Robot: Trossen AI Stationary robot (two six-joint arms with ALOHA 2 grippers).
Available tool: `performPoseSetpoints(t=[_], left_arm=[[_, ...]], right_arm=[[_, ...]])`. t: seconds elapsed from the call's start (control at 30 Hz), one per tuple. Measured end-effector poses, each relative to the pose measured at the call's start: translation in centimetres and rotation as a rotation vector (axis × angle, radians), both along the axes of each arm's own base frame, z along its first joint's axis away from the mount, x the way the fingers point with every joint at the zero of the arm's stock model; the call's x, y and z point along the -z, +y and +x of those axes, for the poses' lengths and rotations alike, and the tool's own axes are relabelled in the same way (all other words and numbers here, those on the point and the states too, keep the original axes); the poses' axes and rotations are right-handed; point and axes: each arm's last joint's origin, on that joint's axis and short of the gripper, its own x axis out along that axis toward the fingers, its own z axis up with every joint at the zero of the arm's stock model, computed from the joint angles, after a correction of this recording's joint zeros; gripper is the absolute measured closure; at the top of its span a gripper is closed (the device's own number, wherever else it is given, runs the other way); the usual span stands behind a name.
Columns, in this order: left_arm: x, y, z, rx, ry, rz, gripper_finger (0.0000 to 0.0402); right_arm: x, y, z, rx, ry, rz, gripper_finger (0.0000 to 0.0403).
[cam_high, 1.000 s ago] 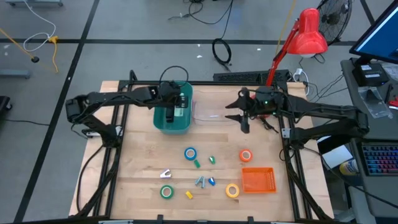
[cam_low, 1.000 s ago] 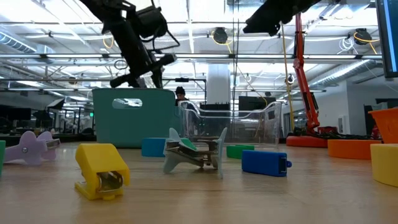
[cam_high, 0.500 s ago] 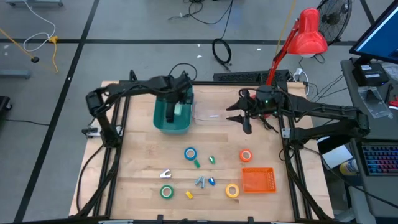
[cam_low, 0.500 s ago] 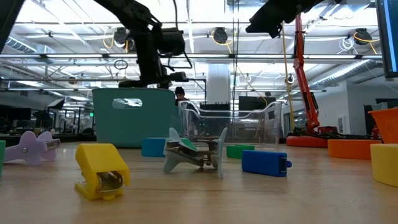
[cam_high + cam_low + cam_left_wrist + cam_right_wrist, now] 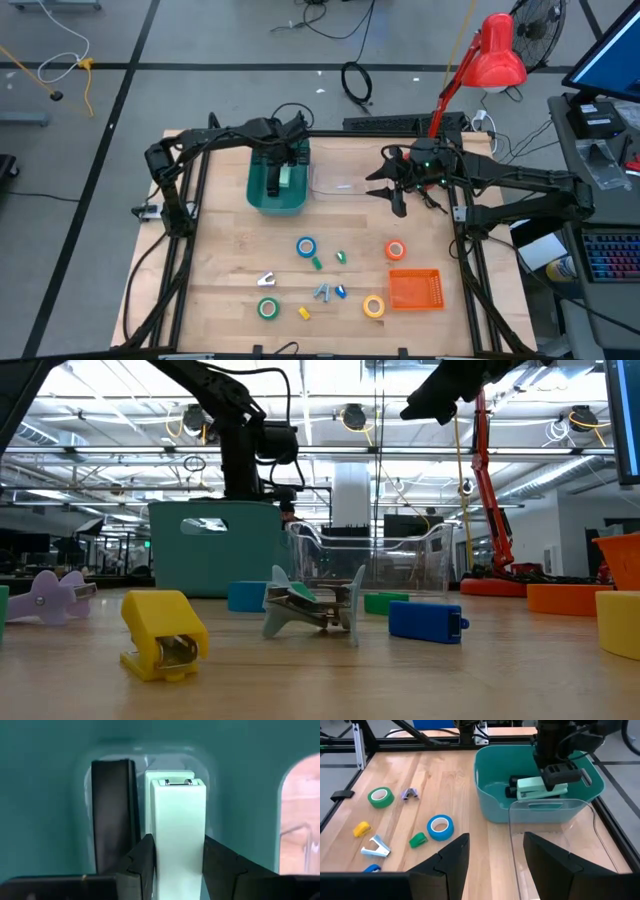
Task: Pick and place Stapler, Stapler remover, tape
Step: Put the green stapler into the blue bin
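High view: the left gripper (image 5: 283,172) is lowered into the teal bin (image 5: 256,195) and is clamped on a pale green stapler (image 5: 287,178). The right gripper (image 5: 385,190) hangs beside the clear bin (image 5: 338,186), fingers spread and empty. On the table remain the blue tape roll (image 5: 306,247), green tape roll (image 5: 267,309), yellow tape roll (image 5: 374,307) and orange-red tape roll (image 5: 395,250), with small staplers and removers between them and an orange basket (image 5: 414,290) near the right front.

Low view: the left arm descends behind the teal bin's wall (image 5: 215,550), so the contact point is hidden. A yellow stapler (image 5: 163,635), a grey staple remover (image 5: 315,605) and a blue stapler (image 5: 427,622) lie in front.

Left wrist view: the fingers (image 5: 137,865) press both sides of the stapler (image 5: 178,835), which lies just beside a black stapler (image 5: 113,815) on the bin floor. Risk: if the jaws open while a finger is still wedged against the black stapler, retraction could drag or tip either item.

Right wrist view: the stapler (image 5: 541,787) appears tilted over the black one (image 5: 514,787). Risk: a release from this pose could let it slide or land unevenly. A second risk is the left arm snagging the bin rim on withdrawal and shifting the bin toward the clear one.
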Motion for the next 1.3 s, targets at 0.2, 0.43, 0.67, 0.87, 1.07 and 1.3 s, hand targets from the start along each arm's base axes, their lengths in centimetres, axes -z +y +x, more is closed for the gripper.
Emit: performPoseSetpoints(t=[0.2,0.43,0.67,0.87,1.07,1.3], left_arm=[[0.6,0.2,0.3,-0.006,-0.002,-0.009,0.0274],[2.8,0.8,1.0,-0.014,0.016,-0.045,0.0274],[3.3,1.4,0.8,-0.028,0.022,-0.055,0.0274],[3.3,1.8,0.6,-0.043,0.02,-0.054,0.0274],[3.3,1.9,0.6,-0.046,0.015,-0.05,0.0272],[3.3,2.1,0.8,-0.035,-0.005,-0.036,0.0148]], right_arm=[[0.1,0.0,0.0,-0.002,0.007,-0.001,0.0226],[0.1,0.0,0.0,-0.006,0.007,-0.006,0.0226],[0.1,0.0,0.0,-0.004,0.007,-0.001,0.0231],[0.1,0.0,0.0,-0.003,0.006,0.001,0.0231],[0.0,0.0,0.0,-0.003,0.004,0.001,0.0232],[0.0,0.0,0.0,-0.003,0.004,0.001,0.0232]])
